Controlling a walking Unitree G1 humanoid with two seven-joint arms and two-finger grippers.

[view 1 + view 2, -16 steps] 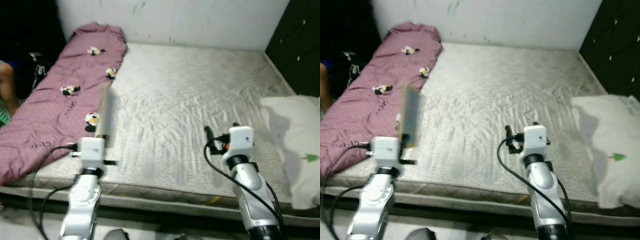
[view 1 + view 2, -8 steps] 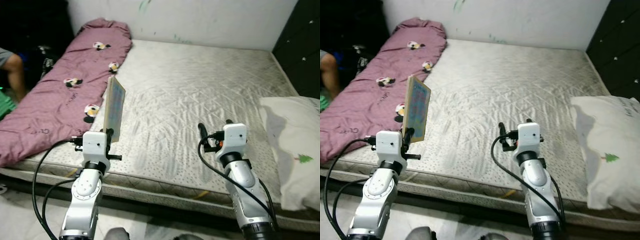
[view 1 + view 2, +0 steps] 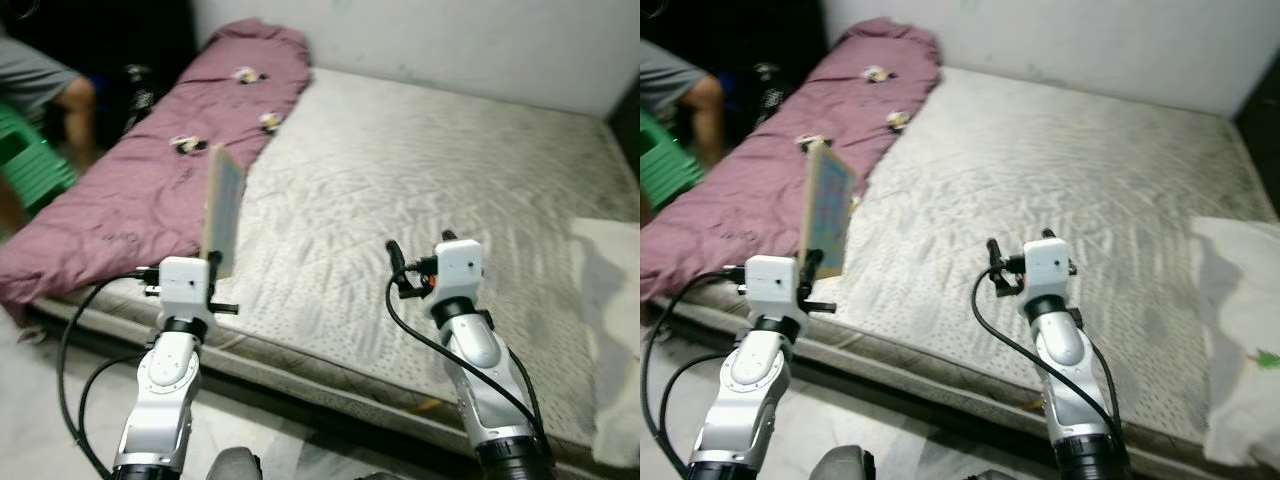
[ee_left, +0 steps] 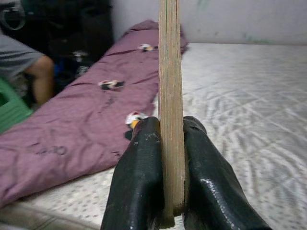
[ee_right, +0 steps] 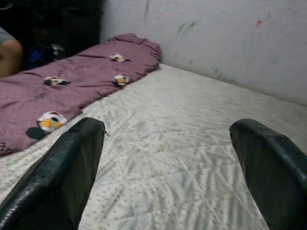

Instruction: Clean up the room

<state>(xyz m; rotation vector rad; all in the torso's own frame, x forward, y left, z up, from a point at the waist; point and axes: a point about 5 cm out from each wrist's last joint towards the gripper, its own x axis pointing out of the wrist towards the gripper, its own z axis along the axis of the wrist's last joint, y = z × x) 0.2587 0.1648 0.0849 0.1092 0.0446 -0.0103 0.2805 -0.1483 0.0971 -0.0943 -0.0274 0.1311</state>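
Left gripper (image 4: 165,177) clamped tight on a thin flat board (image 3: 222,207), held upright on its edge above the near side of the mattress (image 3: 420,160), beside the purple blanket (image 3: 150,190). Right gripper (image 5: 168,167) spread wide and grasping nothing, over the mattress. Person's leg (image 4: 41,76) at far left.

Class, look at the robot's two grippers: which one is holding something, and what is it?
The left gripper is shut on a thin flat board, held upright on edge. The right gripper is open, with bare mattress between its fingers.
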